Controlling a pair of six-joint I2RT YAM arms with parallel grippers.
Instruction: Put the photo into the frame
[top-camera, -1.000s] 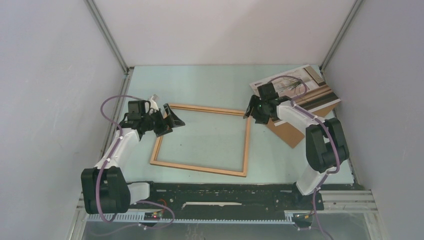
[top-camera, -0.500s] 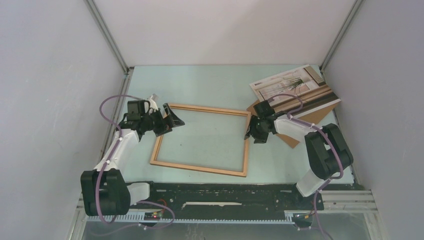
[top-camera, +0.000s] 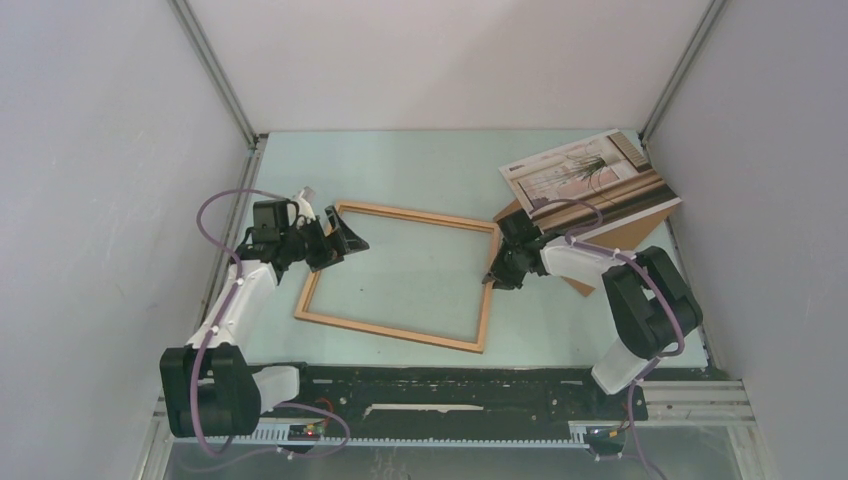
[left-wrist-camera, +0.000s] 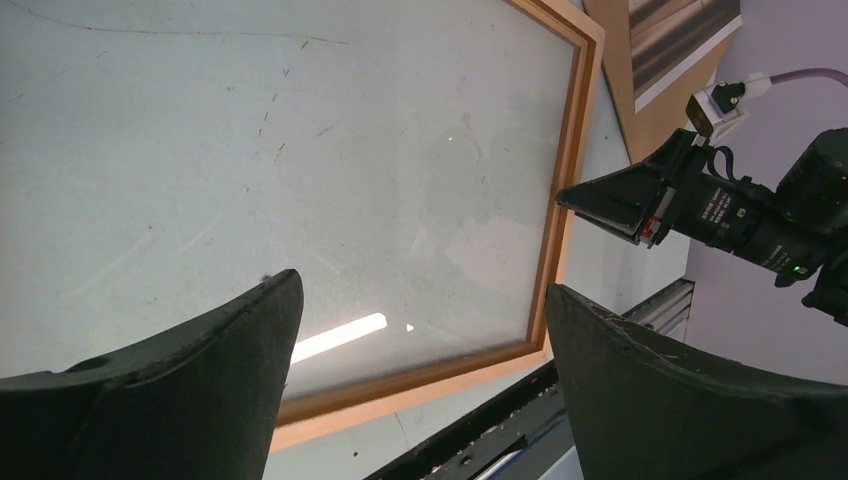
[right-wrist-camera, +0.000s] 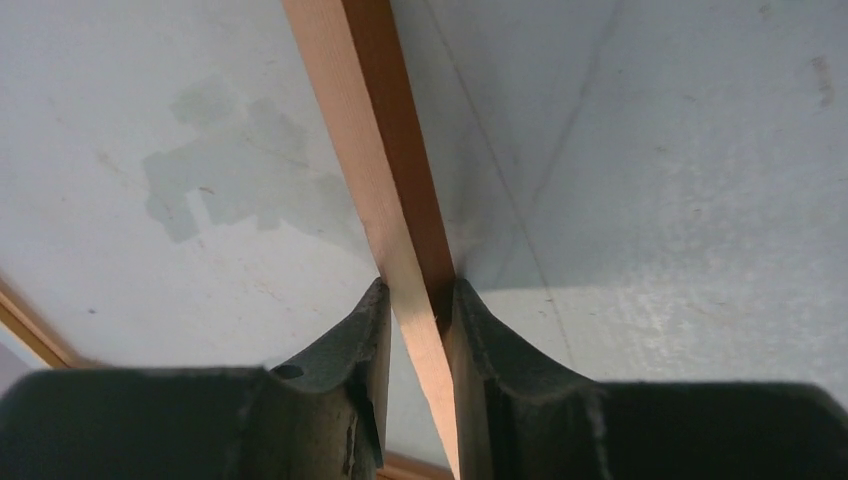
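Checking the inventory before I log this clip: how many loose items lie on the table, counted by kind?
wooden frame: 1
photo: 1
brown backing board: 1
Total: 3

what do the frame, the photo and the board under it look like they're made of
Frame: looks like light wood, matt, pale unvarnished-looking face.
Photo: paper print with a white border; finish unclear.
Board: plain flat brown, likely fibreboard or card.
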